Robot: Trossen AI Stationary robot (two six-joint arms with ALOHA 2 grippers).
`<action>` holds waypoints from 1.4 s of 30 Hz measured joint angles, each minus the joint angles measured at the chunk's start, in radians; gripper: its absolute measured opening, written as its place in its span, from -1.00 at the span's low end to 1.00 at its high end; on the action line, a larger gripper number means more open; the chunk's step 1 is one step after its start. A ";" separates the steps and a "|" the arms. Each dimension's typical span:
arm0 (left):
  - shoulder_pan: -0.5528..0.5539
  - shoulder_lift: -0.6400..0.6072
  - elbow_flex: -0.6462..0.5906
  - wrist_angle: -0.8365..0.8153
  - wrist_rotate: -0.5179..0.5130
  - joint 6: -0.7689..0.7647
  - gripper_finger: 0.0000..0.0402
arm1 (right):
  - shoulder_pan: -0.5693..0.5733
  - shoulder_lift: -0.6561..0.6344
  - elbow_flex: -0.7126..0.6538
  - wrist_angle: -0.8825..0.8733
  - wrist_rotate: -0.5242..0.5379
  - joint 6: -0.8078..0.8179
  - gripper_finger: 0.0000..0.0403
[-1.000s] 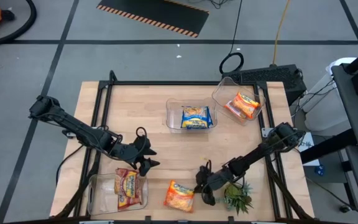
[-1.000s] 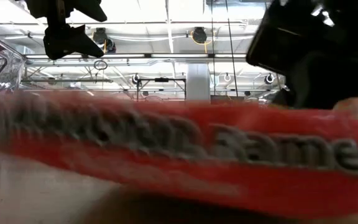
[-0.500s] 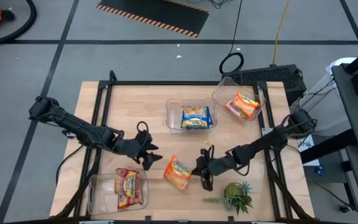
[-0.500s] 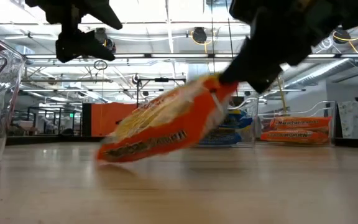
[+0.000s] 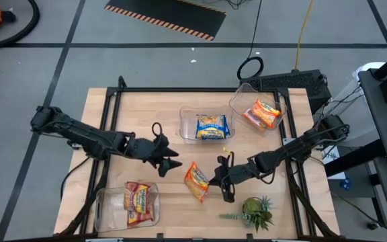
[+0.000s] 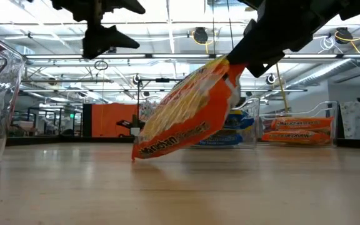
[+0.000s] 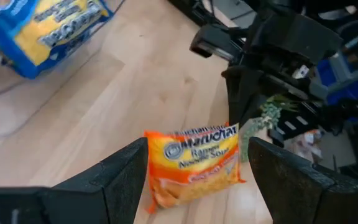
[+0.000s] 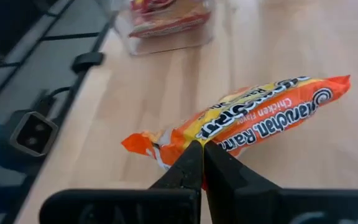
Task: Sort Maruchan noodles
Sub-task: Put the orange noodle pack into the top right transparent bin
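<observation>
Orange packet (image 5: 197,181) of Maruchan noodles is gripped at one edge by the closed right end effector (image 5: 215,179) and hangs tilted, its lower corner at or just above the wooden tabletop (image 5: 133,114); contact cannot be told. Left end effector (image 5: 169,157) hovers just beside the packet, fingers spread and empty. Three clear bins hold sorted packets: a blue-and-yellow packet (image 5: 211,126) in the centre bin (image 5: 184,124), an orange one (image 5: 263,113) in the far right bin (image 5: 237,101), a dark red one (image 5: 138,202) in the near left bin (image 5: 101,208). Green plant (image 5: 256,212) lies near the right arm.
</observation>
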 joint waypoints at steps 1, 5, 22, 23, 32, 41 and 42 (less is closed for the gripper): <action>0.014 0.000 0.000 0.005 0.025 0.020 0.40 | 0.000 -0.001 0.000 0.002 -0.011 -0.001 -1.00; 0.067 0.000 0.000 -0.006 0.149 0.110 0.40 | 0.000 -0.016 0.000 -0.005 -0.037 -0.015 -1.00; 0.190 0.219 -0.001 0.266 0.511 0.349 0.65 | -0.118 -0.100 0.002 -0.171 -0.136 -0.137 -1.00; 0.189 0.233 -0.001 0.286 0.511 0.358 0.66 | -0.121 -0.099 0.002 -0.177 -0.145 -0.149 -1.00; 0.204 0.357 0.000 0.248 0.497 0.360 0.66 | -0.136 -0.099 0.002 -0.165 -0.166 -0.241 -1.00; 0.242 0.469 0.000 0.393 0.520 0.336 0.66 | -0.143 -0.099 0.002 -0.184 -0.161 -0.280 -1.00; 0.249 0.485 0.000 0.412 0.537 0.327 0.66 | -0.143 -0.099 0.002 -0.188 -0.161 -0.283 -1.00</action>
